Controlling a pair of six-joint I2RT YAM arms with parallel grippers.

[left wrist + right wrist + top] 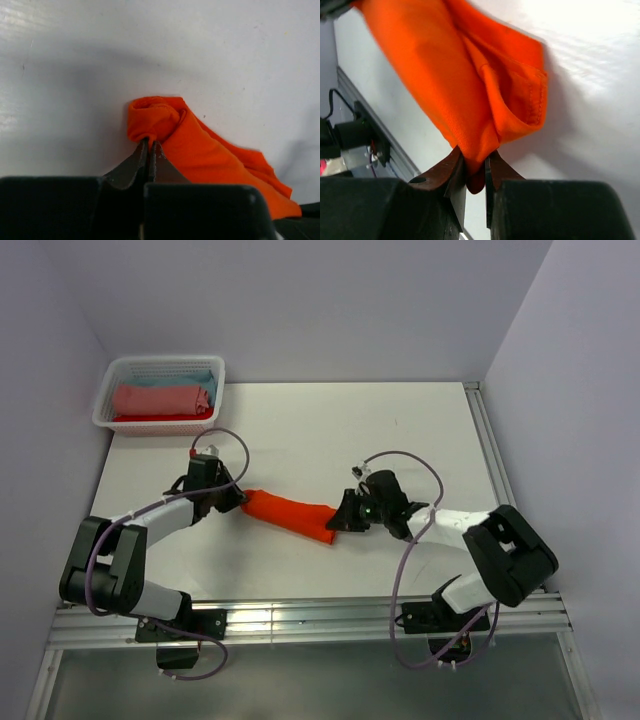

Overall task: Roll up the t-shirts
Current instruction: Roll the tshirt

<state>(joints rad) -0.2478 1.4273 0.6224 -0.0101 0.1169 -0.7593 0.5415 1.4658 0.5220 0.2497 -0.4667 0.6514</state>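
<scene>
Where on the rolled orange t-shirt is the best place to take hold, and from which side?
Probably at its two ends. The orange t-shirt lies as a long narrow roll, so each end is best pinched from outside, along its length: the left gripper at the coiled left end, the right gripper at the folded hem end.

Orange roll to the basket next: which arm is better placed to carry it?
Left, likely. The left gripper is shut on the rolled end of the orange t-shirt, and the basket sits in the far left corner, on that arm's side. The right gripper pinches the other end, farther off.
</scene>
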